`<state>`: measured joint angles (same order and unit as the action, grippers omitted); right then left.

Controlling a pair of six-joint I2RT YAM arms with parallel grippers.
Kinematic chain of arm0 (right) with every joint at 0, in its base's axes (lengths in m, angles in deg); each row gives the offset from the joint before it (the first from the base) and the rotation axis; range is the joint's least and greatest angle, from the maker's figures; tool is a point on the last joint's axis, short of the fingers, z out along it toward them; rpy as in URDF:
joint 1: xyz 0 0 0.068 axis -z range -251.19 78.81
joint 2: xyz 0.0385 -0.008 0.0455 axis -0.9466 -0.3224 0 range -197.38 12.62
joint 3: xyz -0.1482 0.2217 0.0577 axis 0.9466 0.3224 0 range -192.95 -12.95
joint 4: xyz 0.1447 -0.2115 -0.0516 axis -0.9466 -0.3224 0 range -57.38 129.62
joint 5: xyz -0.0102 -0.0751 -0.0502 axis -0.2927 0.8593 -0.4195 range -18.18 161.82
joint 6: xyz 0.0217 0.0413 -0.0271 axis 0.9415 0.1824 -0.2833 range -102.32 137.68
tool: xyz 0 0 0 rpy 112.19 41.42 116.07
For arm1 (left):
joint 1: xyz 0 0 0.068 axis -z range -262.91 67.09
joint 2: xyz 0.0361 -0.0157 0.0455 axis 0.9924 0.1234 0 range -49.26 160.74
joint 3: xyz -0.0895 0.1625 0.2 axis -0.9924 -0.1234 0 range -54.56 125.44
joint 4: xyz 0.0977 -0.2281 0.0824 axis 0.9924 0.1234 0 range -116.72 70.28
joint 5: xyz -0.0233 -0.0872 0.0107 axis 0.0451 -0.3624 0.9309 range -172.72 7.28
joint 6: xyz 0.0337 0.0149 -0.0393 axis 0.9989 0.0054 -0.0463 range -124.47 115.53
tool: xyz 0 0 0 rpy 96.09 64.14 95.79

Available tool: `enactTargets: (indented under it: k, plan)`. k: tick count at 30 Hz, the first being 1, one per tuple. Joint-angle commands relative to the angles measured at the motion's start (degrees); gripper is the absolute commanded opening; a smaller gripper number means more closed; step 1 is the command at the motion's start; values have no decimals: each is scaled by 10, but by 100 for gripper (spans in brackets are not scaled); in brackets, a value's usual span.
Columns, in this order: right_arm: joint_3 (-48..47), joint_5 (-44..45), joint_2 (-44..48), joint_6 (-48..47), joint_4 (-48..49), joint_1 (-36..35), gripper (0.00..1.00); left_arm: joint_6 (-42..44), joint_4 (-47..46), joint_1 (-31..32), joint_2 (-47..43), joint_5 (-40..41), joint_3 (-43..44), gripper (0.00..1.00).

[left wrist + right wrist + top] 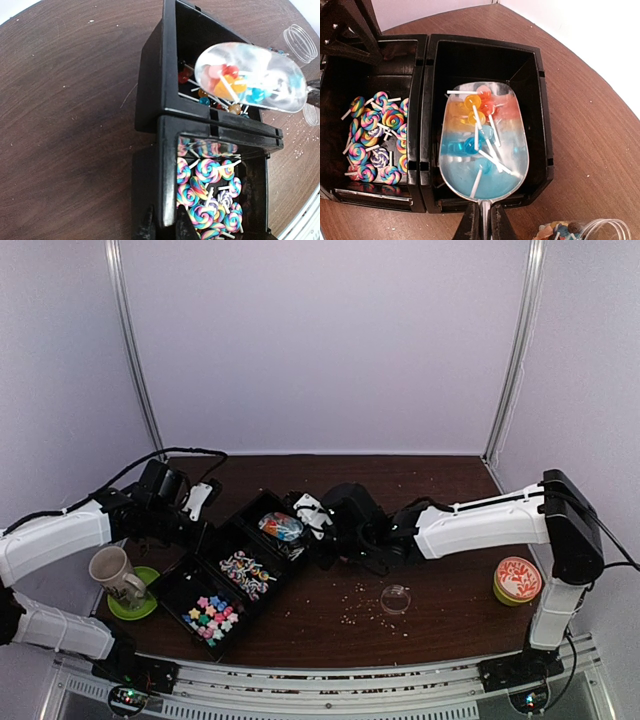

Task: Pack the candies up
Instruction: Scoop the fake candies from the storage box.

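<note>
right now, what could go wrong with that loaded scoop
The scoop in the right gripper is piled with ball lollipops; tipped carelessly, some could land among the swirl lollipops next door. The left gripper pinches only a wall of the black box, so it might shift.

On your brown table (440, 480) you had:
- one pale mug (115, 572), standing on a green saucer (140, 607), far left;
- one small clear jar (396, 598), front middle, beside scattered beige crumbs (352, 615);
- one round green tub (517, 579) with an orange patterned top, far right.
</note>
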<state>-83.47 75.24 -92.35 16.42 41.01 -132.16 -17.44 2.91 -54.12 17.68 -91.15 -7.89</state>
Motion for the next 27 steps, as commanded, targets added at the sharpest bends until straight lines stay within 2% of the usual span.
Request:
enactTargets:
  k: [1, 9, 18, 27]
  plan:
    - [12, 14, 42, -1, 40, 4, 0, -10, -78, -5, -6, -32, 40, 0]
    - [39, 36, 81, -7, 56, 13, 0, -10, -76, -6, -6, -28, 41, 0]
    - [112, 45, 140, -5, 137, 21, 0, -11, -75, -8, -4, -29, 42, 0]
    - [117, 65, 163, -12, 115, 22, 0, -11, -71, -9, -6, -24, 43, 0]
